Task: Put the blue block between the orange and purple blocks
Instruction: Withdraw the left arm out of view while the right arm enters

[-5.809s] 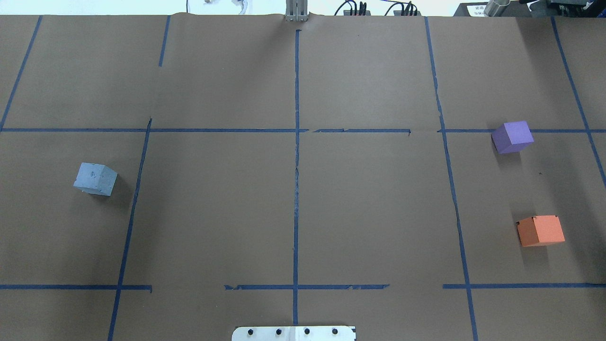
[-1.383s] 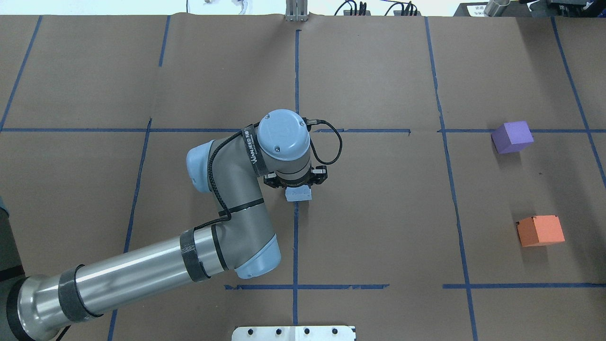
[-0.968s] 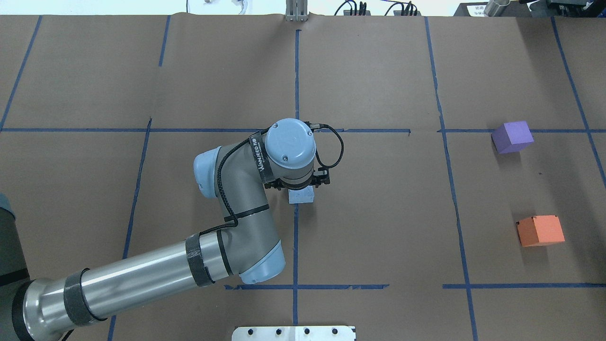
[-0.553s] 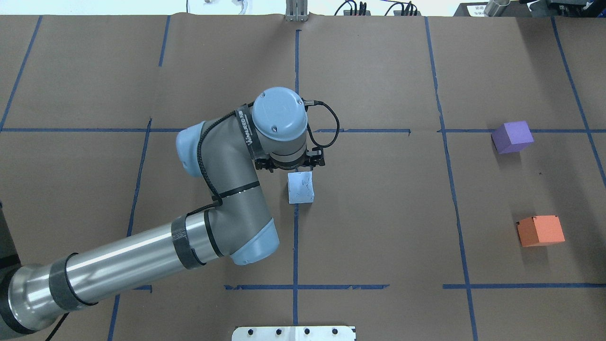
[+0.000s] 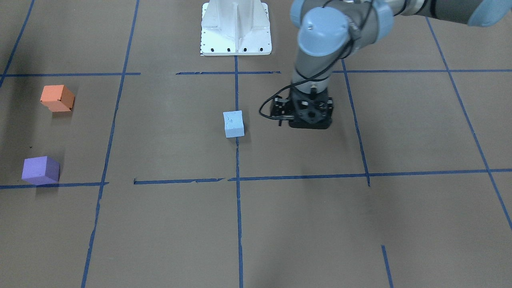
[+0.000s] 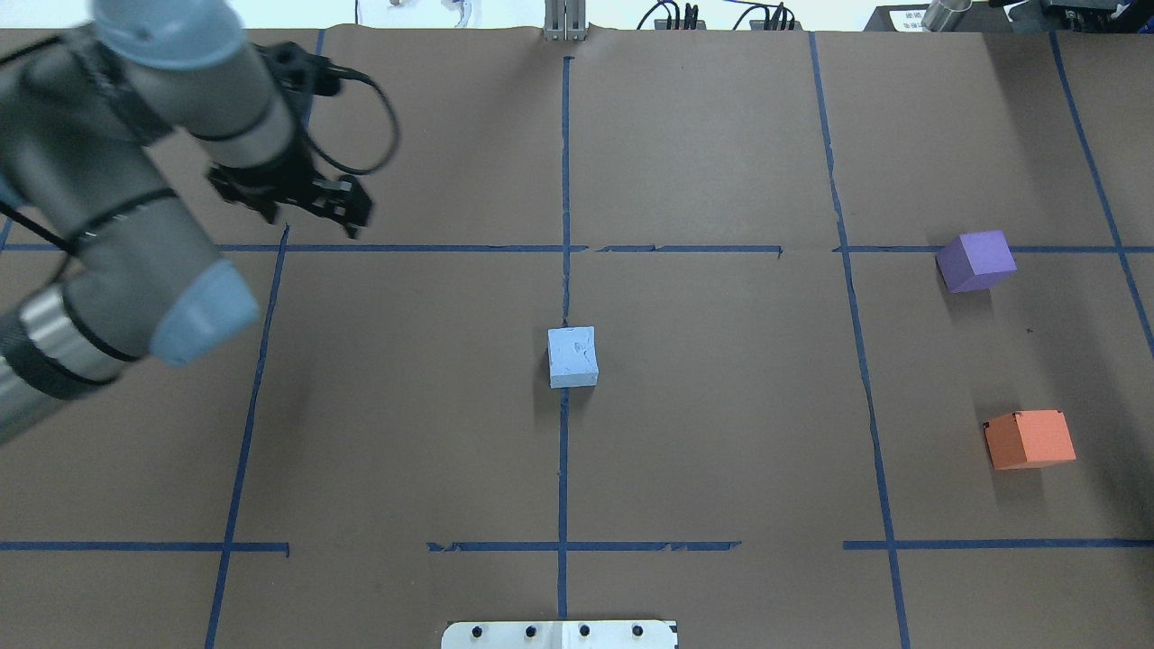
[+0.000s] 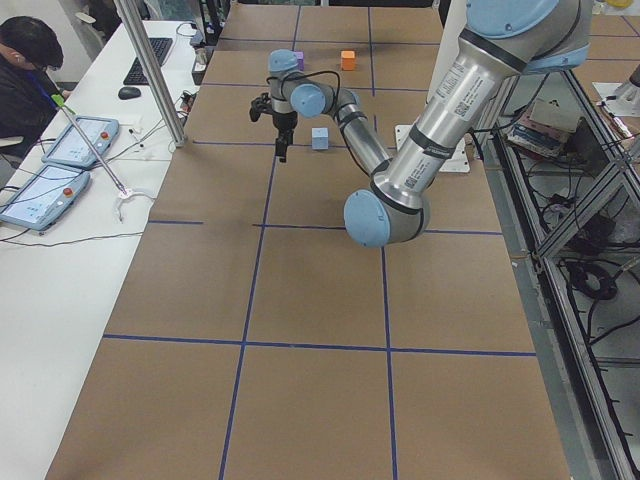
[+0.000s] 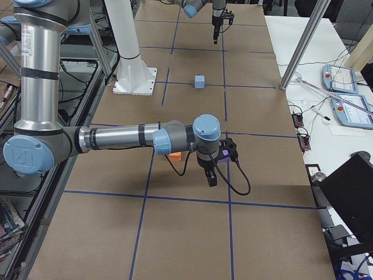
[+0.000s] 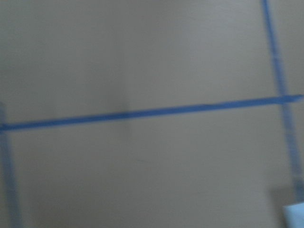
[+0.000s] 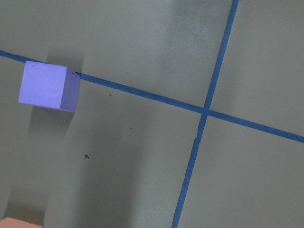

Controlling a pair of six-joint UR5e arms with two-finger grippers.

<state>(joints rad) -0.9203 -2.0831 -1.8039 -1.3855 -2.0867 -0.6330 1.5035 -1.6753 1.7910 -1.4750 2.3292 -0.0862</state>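
Observation:
The blue block (image 6: 572, 357) rests on the brown paper at the table's centre, on the middle tape line; it also shows in the front view (image 5: 233, 124). The purple block (image 6: 976, 260) and the orange block (image 6: 1030, 439) sit apart at the right side, with a bare gap between them. My left gripper (image 6: 311, 216) is open and empty, raised and well to the left of the blue block. My right gripper (image 8: 211, 175) shows only in the right side view, hovering by the orange block (image 8: 175, 156); it is open and empty. The right wrist view shows the purple block (image 10: 47, 86).
Blue tape lines (image 6: 564, 180) divide the paper-covered table. A white base plate (image 6: 559, 635) sits at the near edge. An operator (image 7: 25, 70) and tablets (image 7: 75, 140) are at a side desk beyond a metal post (image 7: 150, 70).
My left gripper let go of the blue block at the table's centre, rose and swung away to the far left. The block stays on the centre line.

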